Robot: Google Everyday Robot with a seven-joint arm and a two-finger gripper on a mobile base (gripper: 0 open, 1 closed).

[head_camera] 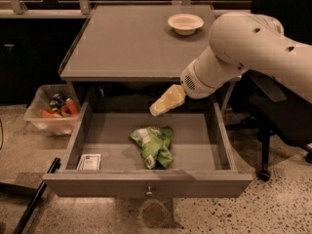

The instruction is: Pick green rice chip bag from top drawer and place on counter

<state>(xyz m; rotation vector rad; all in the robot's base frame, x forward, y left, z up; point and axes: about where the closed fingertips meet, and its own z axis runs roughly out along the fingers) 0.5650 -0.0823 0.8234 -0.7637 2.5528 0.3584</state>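
Grey front panel of the top drawer [97, 184] sits nearest, with its small knob [149, 191] at centre, and the drawer stands pulled well out. Inside, a small white card [89, 162] lies in the near left corner. The green rice chip bag [153, 145] lies crumpled on the drawer floor around the middle, its white label patch facing up at the left end. Above and a little behind the bag hangs the gripper [165, 101], apart from the bag and carrying nothing; whether it is spread or closed I cannot tell. Beyond it the desk [131, 43] stretches back, with a pale bowl [185, 23] near its far right corner.

The risks, as I judge them, start with that front edge of the desk. The gripper is near it, so a careless descent, or a lift straight up afterwards, could knock the arm or the bag against the lip. The foil looks wrinkled and slick, so a pinch on one loose fold could let the bag slip free partway up. Going too deep would drive the gripper into the drawer floor. Aiming too far left could catch the card instead. On placing, a release close to the bowl could nudge it
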